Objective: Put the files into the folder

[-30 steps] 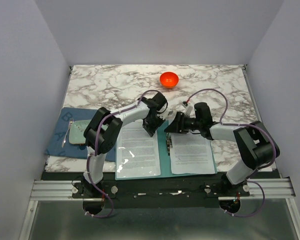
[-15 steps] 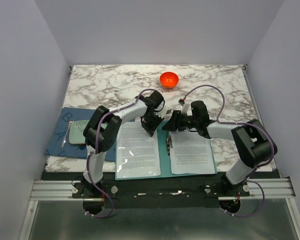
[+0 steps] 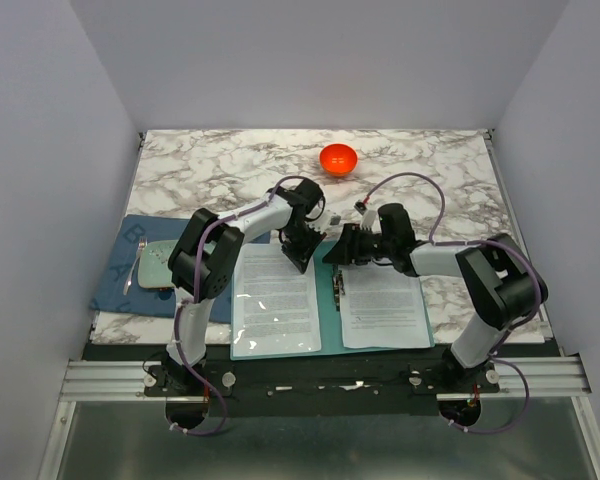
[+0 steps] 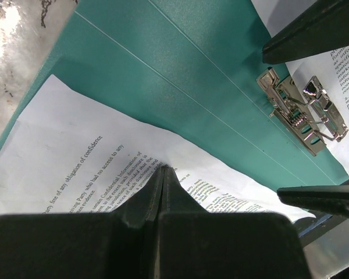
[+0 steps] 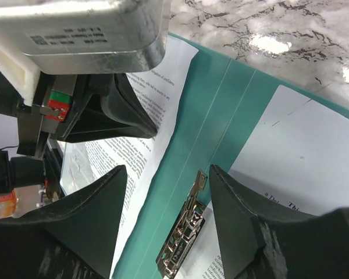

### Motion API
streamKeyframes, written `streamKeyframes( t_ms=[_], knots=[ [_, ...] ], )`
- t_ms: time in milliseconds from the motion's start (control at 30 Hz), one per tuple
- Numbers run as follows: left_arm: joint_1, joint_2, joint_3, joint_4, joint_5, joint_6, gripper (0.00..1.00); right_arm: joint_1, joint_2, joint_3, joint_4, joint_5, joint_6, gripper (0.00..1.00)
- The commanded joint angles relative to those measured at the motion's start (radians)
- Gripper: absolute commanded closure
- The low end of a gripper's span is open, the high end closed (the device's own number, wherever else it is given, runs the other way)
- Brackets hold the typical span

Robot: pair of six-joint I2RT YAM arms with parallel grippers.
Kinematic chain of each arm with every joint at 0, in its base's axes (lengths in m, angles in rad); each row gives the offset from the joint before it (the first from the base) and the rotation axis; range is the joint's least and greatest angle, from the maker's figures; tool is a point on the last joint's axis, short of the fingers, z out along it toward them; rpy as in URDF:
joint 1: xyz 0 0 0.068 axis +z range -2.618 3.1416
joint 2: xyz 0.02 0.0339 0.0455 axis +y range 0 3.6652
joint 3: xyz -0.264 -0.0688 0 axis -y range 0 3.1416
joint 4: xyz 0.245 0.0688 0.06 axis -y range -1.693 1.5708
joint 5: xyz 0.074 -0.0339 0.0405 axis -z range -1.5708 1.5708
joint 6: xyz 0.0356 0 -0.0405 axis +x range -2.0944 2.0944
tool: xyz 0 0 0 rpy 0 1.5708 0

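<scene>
The teal folder [image 3: 326, 310] lies open at the table's near edge, with a small metal clip [image 3: 338, 286] at its spine. The files show as one printed sheet [image 3: 275, 295] on the left half and another [image 3: 380, 305] on the right half. My left gripper [image 3: 300, 252] is shut, and its tips press down on the top corner of the left sheet [image 4: 64, 145]. My right gripper [image 5: 168, 174] is open just above the spine. Its fingers straddle the clip [image 5: 183, 232] and hold nothing. The teal spine [image 4: 180, 58] runs between the two sheets.
An orange bowl [image 3: 338, 158] stands at the back of the marble table [image 3: 210, 170]. At the left, a dark blue cloth mat [image 3: 118, 288] carries a pale green tray [image 3: 158, 266] with a utensil beside it. The two grippers are very close together.
My right gripper has moved slightly left over the folder's spine and opened a little wider. My left gripper has shifted slightly and stays shut on the sheet's corner.
</scene>
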Motion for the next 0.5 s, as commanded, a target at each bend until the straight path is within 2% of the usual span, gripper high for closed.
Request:
streamKeyframes(
  t_ms=[0,467],
  knots=[
    [-0.002,0.077,-0.024,-0.028,-0.01,0.029,1.0,0.01,0.033,0.021,0.03,0.011,-0.014,0.33],
    [0.004,0.065,-0.041,-0.02,-0.039,0.036,1.0,0.016,0.073,0.027,0.087,-0.041,0.038,0.34]
  ],
)
